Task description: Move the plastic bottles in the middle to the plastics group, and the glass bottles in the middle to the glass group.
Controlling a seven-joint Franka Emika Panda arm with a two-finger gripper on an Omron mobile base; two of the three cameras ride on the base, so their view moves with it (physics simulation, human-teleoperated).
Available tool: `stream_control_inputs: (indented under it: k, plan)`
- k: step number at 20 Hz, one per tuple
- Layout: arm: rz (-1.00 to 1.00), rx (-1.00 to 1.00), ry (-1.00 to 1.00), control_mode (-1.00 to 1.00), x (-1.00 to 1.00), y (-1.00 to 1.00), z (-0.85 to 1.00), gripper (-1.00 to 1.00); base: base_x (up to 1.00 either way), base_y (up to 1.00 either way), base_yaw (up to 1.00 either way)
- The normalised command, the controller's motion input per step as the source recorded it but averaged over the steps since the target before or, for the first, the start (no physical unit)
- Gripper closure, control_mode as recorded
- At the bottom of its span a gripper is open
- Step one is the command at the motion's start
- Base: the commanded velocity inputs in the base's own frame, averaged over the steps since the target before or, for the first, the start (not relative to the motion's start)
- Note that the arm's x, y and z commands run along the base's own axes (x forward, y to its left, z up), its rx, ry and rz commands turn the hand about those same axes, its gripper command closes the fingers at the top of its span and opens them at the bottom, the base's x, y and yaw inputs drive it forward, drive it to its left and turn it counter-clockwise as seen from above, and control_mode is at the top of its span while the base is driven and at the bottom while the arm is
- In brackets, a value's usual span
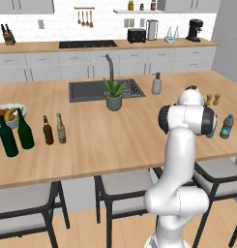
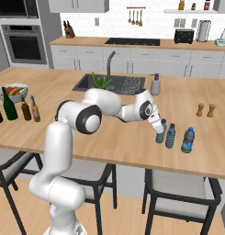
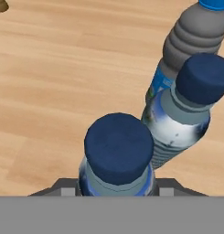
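Wooden table (image 2: 109, 137) lies bare left of the jaws (image 2: 159, 136), which clasp the light-blue bottle (image 2: 160, 131) just beside the plastics group (image 2: 179, 137), near the front edge.

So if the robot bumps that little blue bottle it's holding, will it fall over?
Probably, quite easily. The little blue bottle is narrow and upright, so a sideways knock could tip it into the next bottle close beside it. Being round, it might then roll on the wooden counter. It looks like thin plastic, so likely light.
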Motion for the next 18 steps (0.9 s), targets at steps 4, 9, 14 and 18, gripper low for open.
stream_control_inputs:
  k: [4,9,14,18]
  plan:
    - [-0.03,0.0,0.0,-1.0,0.08,-0.09,0.0,1.0,0.0,0.0,0.0]
    - [0.0,0.0,0.01,-1.0,0.13,0.0,-0.31,1.0,0.0,0.0,0.0]
    - [0.0,0.0,0.0,-1.0,0.04,0.0,-0.34,1.0,0.0,0.0,0.0]
    - [0.0,0.0,0.0,-1.0,0.0,0.0,-0.01,1.0,0.0,0.0,0.0]
